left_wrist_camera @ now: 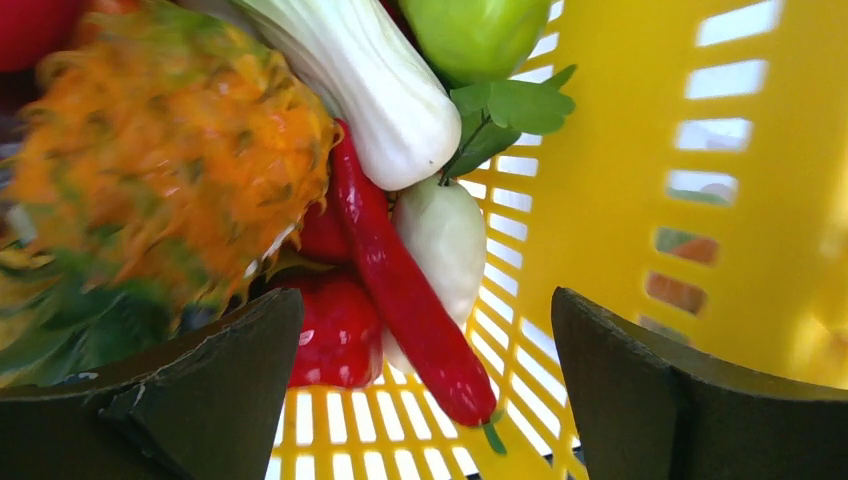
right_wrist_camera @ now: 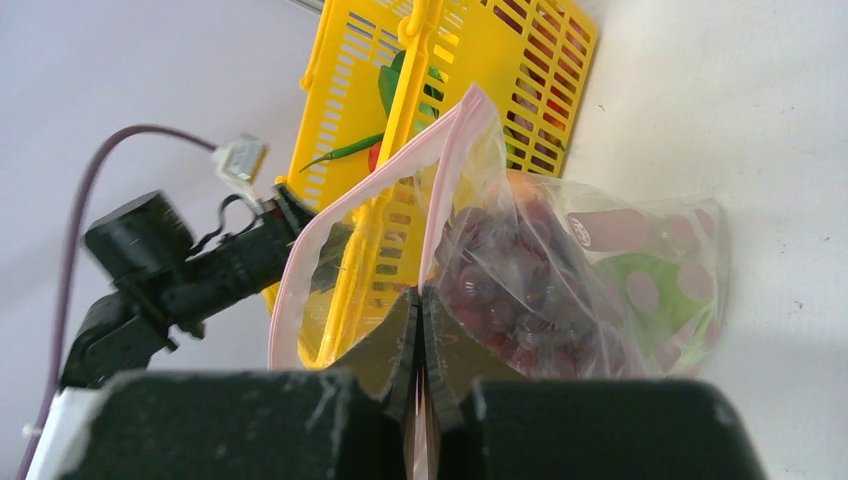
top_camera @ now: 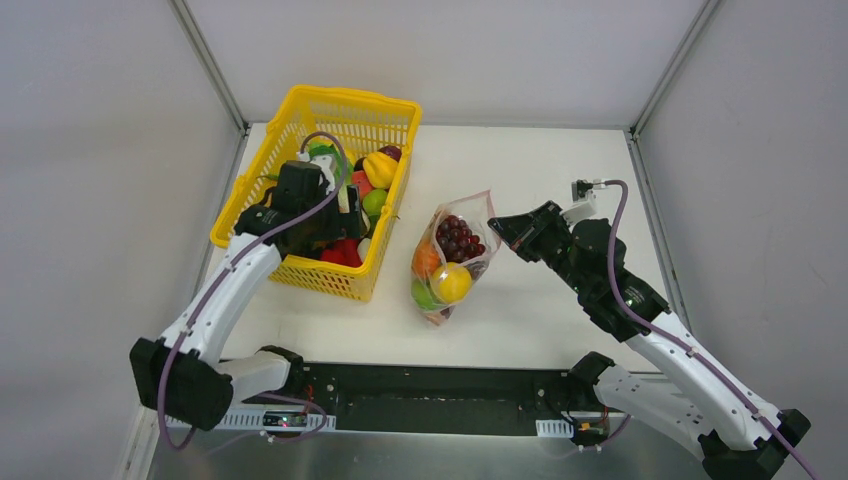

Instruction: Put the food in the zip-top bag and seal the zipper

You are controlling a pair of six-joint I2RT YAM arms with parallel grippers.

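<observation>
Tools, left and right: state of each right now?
Left tool: open, empty, inside the yellow basket.
Right tool: shut on the zip-top bag at its zipper.

Bench [top_camera: 560,170]: you work on a white, matt top that runs back to the rear panel.
Back wall [top_camera: 440,50]: you face a plain pale grey panel.
Left wall [top_camera: 90,150]: the same pale grey panel closes your left side.
Right wall [top_camera: 760,150]: a matching panel closes your right side.
Left post [top_camera: 212,65]: a slim metal frame bar stands in your rear left corner.
Right post [top_camera: 672,65]: its twin stands in your rear right corner.
Near edge: you see a black plate [top_camera: 440,395], with a grey metal ledge [top_camera: 400,460] below it.
Light: even and diffuse, so the shadows on your bench are soft.
</observation>
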